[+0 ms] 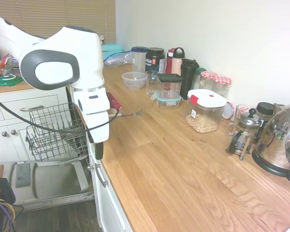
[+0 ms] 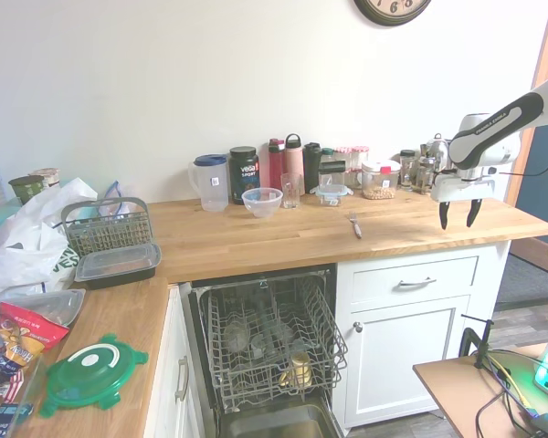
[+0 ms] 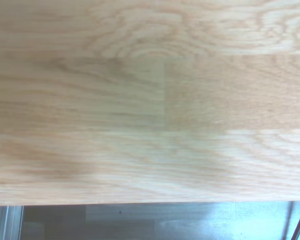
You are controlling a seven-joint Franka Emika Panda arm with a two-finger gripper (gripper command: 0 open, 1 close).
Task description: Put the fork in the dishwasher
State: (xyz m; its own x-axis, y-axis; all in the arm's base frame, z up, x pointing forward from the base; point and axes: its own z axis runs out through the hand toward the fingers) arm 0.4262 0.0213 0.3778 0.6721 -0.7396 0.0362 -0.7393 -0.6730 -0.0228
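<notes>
On the woodgrain counter point(image 2: 256, 239), slim silver fork point(image 2: 354, 224).

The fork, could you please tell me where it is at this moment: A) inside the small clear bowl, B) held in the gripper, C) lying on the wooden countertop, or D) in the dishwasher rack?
C: the fork lies flat on the wooden countertop, apart from the gripper, which hangs open and empty near the counter's end, while the dishwasher stands open below.
</notes>
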